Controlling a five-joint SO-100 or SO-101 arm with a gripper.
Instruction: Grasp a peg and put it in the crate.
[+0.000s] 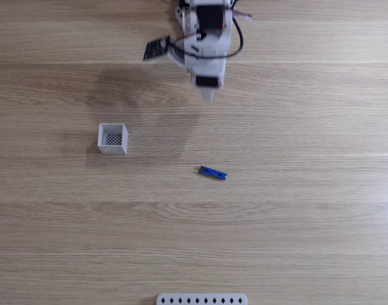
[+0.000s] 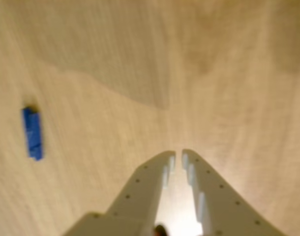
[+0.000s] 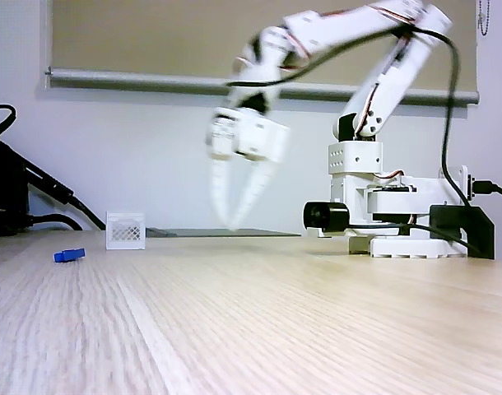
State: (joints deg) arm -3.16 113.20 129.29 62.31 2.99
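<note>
The blue peg (image 1: 212, 172) lies flat on the wooden table; the wrist view has it at the left (image 2: 32, 133), and it sits near the table's left in the low fixed view (image 3: 69, 255). The white crate (image 1: 112, 138) with a dark mesh bottom stands upright to the peg's left, seen also from the side (image 3: 125, 230). My gripper (image 1: 208, 96) hangs in the air above the table, well short of the peg. Its fingertips nearly touch, shut with nothing between them (image 2: 177, 153), pointing down (image 3: 233, 224).
A flat white strip with diamond holes (image 1: 201, 298) lies at the bottom edge of the top-down fixed view. The arm's base (image 3: 399, 222) stands at the right in the low fixed view, with black cables (image 3: 20, 185) at the far left.
</note>
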